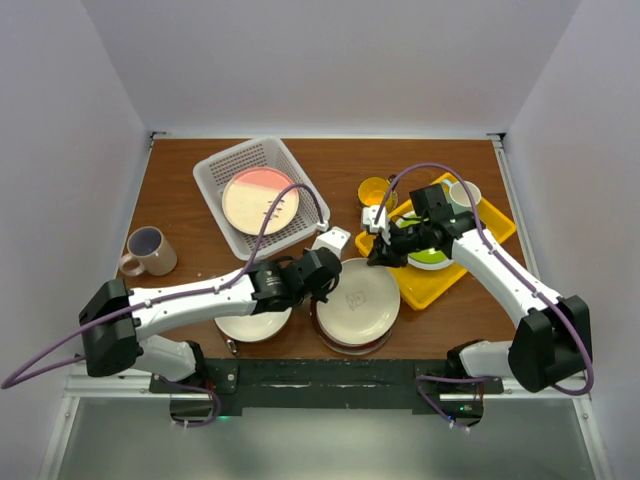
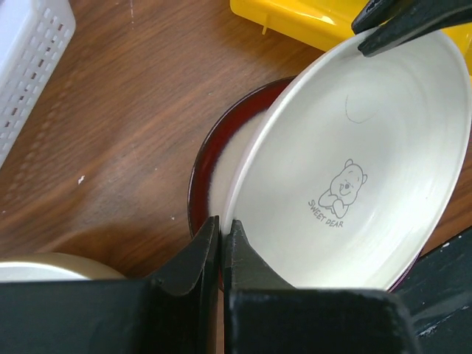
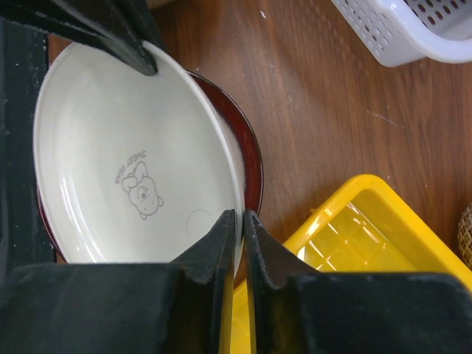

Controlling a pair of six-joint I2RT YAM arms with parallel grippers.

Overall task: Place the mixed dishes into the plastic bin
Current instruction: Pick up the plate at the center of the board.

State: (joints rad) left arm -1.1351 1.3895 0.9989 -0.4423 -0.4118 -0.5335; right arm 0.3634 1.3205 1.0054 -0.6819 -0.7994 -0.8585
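Your left end effector [image 2: 220, 227] clamps the large cream bowl [image 1: 365, 300] rim at 9 o'clock; your right end effector [image 3: 241, 220] clamps it at 1 o'clock.

**Bystanders on the wooden table**

A yellow tray [image 1: 432, 287] lies askew on the right side of the wooden table [image 1: 180, 190]. On it sit a lime-green, white-rimmed plate [image 1: 430, 260] and, at the far edge, a teal cup [image 1: 465, 193] with a white inside.

Brown wood-grain table [image 1: 178, 195], plain pale walls [image 1: 330, 60] on 3 sides, dark rail [image 1: 330, 378] at near edge; even light.
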